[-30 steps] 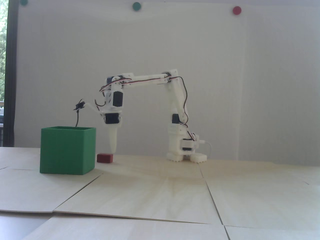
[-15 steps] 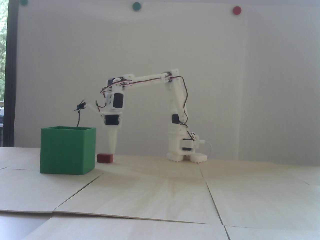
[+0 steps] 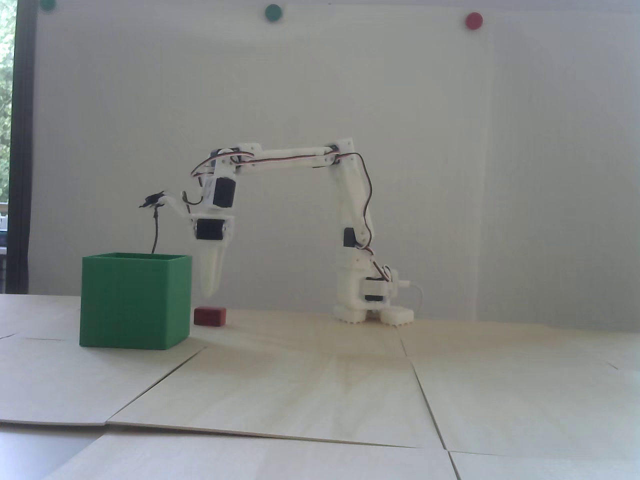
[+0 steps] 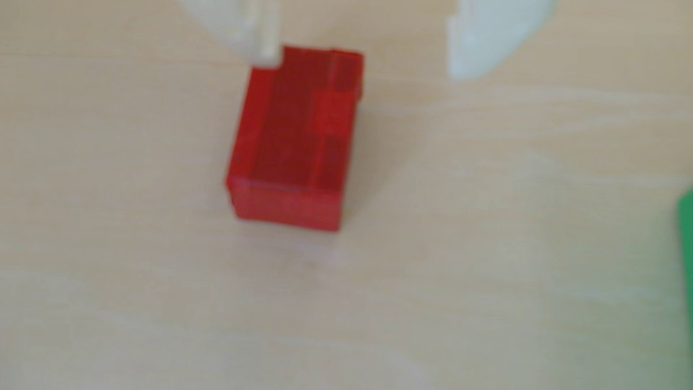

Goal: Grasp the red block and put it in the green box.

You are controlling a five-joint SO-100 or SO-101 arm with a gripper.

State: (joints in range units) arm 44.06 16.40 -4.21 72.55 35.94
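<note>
In the fixed view, the white arm point(image 3: 345, 220) reaches from its base toward the left of the picture, its forearm almost level and its wrist bent down. The gripper point(image 3: 210, 291) hangs point-down in the air, tilted a little, with its tips clear of the wooden table point(image 3: 320, 380). The red block point(image 3: 210, 316) lies flat on the table directly beneath those tips, a small gap of air between them. The green box point(image 3: 135, 300) stands upright just to the left of the gripper, its near corner close beside the block but not touching it (the open top sits about level with the gripper's upper fingers). From this side the two fingers overlap, so their spread cannot be read here. A black cable point(image 3: 156, 225) juts from the wrist and droops toward the box.

In the wrist view, which is blurred, the gripper point(image 4: 365, 71) enters from the top edge with its two white fingers only partly open and nothing between them. The red block point(image 4: 296, 138) lies below and between them, nearer the left finger point(image 4: 258, 33), whose tip overlaps the block's upper left corner in the picture; the right finger point(image 4: 487, 41) stands well off to the block's right. A sliver of the green box point(image 4: 686, 232) shows at the right edge, apart from the block.
</note>
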